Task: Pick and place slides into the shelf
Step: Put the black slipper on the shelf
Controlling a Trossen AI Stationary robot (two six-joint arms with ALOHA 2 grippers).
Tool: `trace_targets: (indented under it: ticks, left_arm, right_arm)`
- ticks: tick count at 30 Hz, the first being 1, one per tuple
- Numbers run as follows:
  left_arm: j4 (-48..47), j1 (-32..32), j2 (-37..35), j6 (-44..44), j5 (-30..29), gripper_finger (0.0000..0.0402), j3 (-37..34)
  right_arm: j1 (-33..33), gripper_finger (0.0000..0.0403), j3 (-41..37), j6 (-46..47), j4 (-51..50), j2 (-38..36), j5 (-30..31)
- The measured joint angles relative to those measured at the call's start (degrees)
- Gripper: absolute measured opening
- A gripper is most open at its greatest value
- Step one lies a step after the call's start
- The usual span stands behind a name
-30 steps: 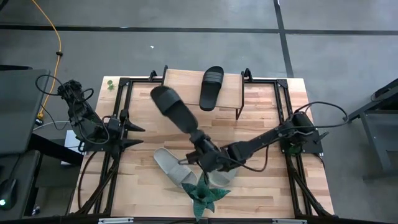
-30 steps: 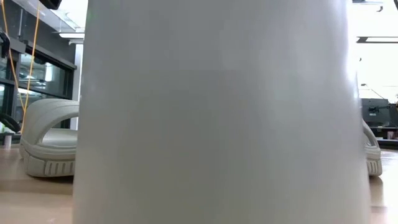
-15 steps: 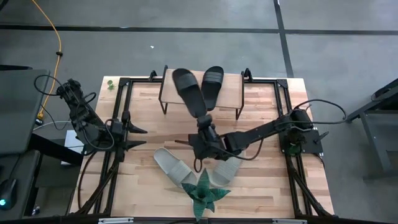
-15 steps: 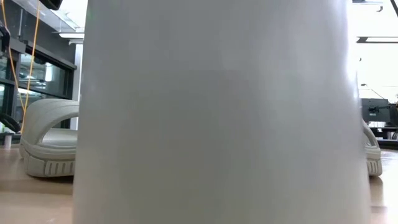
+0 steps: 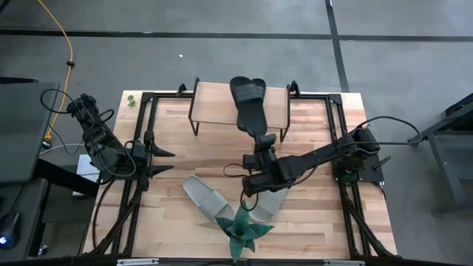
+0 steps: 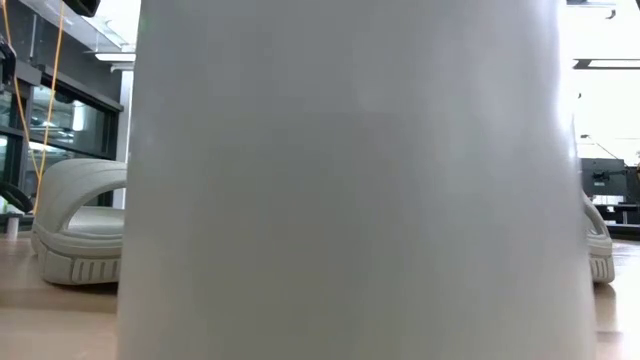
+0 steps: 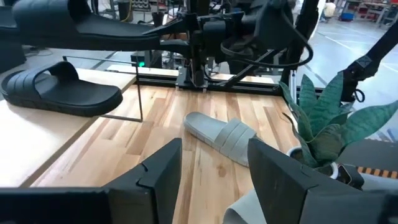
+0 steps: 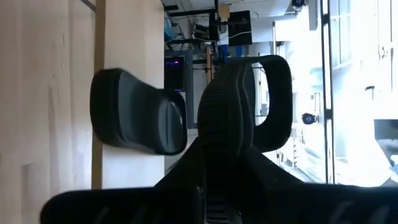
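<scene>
My right gripper [image 5: 261, 150] is over the table's middle, shut on a black slide [image 5: 249, 107] that reaches toward the far edge over the shelf [image 5: 214, 103]. The second black slide [image 7: 62, 93] lies sole-down on the shelf top. In the high view the held slide mostly covers it, and only its tip [image 5: 259, 82] and part of its heel end show. Two grey slides [image 5: 205, 198] [image 5: 267, 203] lie sole-down on the table near the front. My left gripper [image 5: 166, 161] waits open at the table's left side, touching nothing. My right gripper pinches the black slide at its heel end [image 5: 259, 137] between its two fingers, coming from the table's near side and pointing toward the far edge, along the slide's length. The slide is lifted clear and roughly level, with its strap end [image 5: 245, 89] above the shelf top.
A green spiky plant [image 5: 241, 229] in a white pot [image 6: 350, 180] stands at the near edge between the grey slides, and the pot blocks most of the low view. A dark metal frame [image 5: 148, 125] runs along the table's sides. Bare wood lies left of the shelf.
My right gripper has moved toward the table's right and turned, swinging the held black slide from pointing far-left round to the far edge. Its toe end has passed over the shelf's left part and now hangs above the other black slide. The gripper has stayed shut.
</scene>
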Motion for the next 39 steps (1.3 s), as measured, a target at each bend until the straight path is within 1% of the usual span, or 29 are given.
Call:
trace_targets:
  ticks: [2,8,11,15,17,21,28,32,39]
  left_arm:
    - [-0.1,0.0,0.0,0.0,0.0,0.017,0.0]
    - [-0.3,0.0,0.0,0.0,0.0,0.017,0.0]
    - [-0.4,0.0,0.0,0.0,0.0,0.017,0.0]
    - [-0.7,0.0,0.0,0.0,0.0,0.017,0.0]
    - [-0.7,0.0,0.0,0.2,0.0,0.017,0.0]
    - [-0.7,0.0,0.0,1.0,0.0,0.017,0.0]
    - [-0.7,0.0,0.0,1.3,0.0,0.017,0.0]
    - [-0.7,0.0,0.0,1.3,0.0,0.017,0.0]
    - [-0.7,0.0,0.0,1.3,0.0,0.017,0.0]
  right_arm:
    - [0.2,0.002,0.0,4.5,-3.6,0.0,0.4]
    - [0.9,0.002,0.0,21.8,-15.9,0.0,0.4]
    - [1.2,0.002,0.0,31.3,-22.2,0.0,-0.9]
    - [1.5,0.002,0.0,37.9,-27.2,0.0,-0.9]
    - [1.6,0.002,0.0,39.9,-28.8,0.0,-1.0]
    - [1.6,0.002,-0.4,40.3,-28.9,0.0,-1.5]
    - [1.1,0.002,-5.7,43.8,-30.8,0.1,-2.2]
    - [0.0,0.002,-6.5,48.2,-33.0,0.1,-2.4]
    - [-1.5,0.002,-6.5,45.8,-32.9,0.1,-3.3]
